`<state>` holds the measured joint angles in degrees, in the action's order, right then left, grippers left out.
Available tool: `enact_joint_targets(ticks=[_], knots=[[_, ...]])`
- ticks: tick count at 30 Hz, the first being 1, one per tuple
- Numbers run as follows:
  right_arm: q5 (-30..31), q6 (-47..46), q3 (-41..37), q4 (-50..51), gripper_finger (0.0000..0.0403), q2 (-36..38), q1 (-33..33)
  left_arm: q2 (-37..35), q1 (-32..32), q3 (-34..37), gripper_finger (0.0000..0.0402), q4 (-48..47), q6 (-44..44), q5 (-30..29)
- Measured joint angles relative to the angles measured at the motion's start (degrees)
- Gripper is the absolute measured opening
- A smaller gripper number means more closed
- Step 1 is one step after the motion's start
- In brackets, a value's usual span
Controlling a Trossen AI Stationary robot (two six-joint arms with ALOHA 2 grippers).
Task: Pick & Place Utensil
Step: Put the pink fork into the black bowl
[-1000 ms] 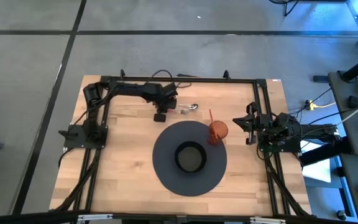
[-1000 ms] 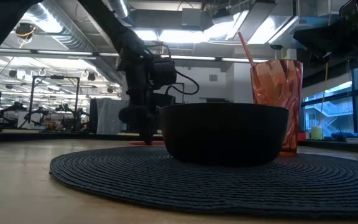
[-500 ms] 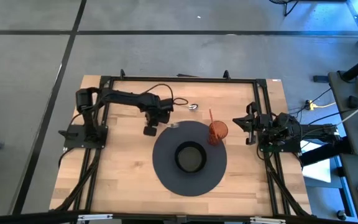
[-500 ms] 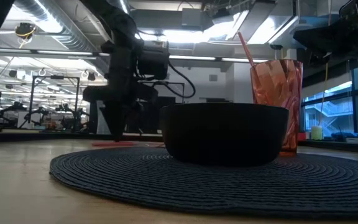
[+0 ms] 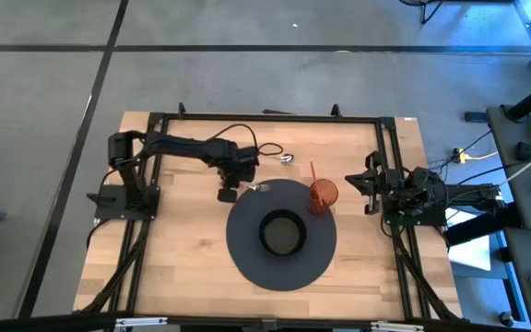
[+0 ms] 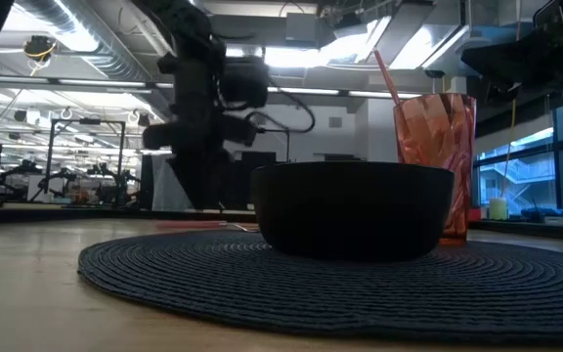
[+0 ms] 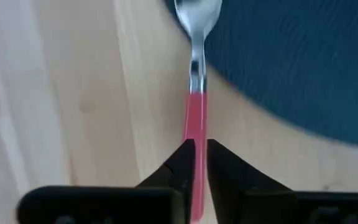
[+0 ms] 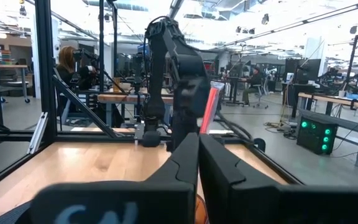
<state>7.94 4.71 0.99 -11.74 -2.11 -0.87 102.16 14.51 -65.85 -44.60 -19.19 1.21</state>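
Note:
A utensil with a red handle and a shiny metal head [image 5: 263,187] lies about level at the far-left rim of the round dark placemat [image 5: 247,254]. In the left wrist view its head [image 7: 197,14] reaches over the mat. My left gripper [image 5: 230,193] stands just left of the mat, shut on the utensil. My right gripper [image 5: 352,182] waits shut at the table's right side, beside the orange cup. A black bowl [image 5: 282,232] sits in the middle of the mat. My left gripper pinches the utensil's red handle [image 7: 196,134] between its two fingers [image 7: 182,163], coming from above and pointing down. The handle runs along the gap between the fingers, with the metal head sticking out toward the mat. Whether the utensil touches the table or mat I cannot tell.
An orange cup with a straw [image 5: 323,195] stands on the mat's far-right rim. A small shiny object [image 5: 286,158] lies on the bare wood beyond the mat. A dark frame [image 5: 265,118] borders the table. Bare wood shows left of the mat and near its front.
My left gripper has moved from the table's far part toward the near edge and a little left, then slightly right toward the mat. The red-handled utensil has travelled with it and now has its head at the mat's far-left rim. The small shiny object has stayed put.

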Motion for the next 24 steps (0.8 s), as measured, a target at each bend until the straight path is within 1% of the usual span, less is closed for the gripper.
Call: enact_joint_targets(ticks=[6,12,16,19,24], knots=[[-0.01,-0.18,0.0,0.06,0.0014,0.0,-0.01,-0.1,-2.74,-1.94,0.0096,0.42,0.8,-0.22],[0.0,-0.18,0.0,0.06,0.0014,0.0,-0.01,-0.1,-3.75,-2.03,0.014,7.33,0.59,-1.51],[0.0,-0.18,0.0,0.06,0.0014,0.0,0.0,1.27,-2.71,-2.05,0.0152,8.68,0.96,-1.4],[-0.02,-0.18,0.0,0.06,0.0014,0.0,-0.01,3.58,-1.78,-2.05,0.0152,7.58,1.06,-1.49],[0.0,-0.05,0.0,0.06,0.0014,0.0,0.0,7.18,-0.9,-2.22,0.0152,8.35,0.59,-1.37]])
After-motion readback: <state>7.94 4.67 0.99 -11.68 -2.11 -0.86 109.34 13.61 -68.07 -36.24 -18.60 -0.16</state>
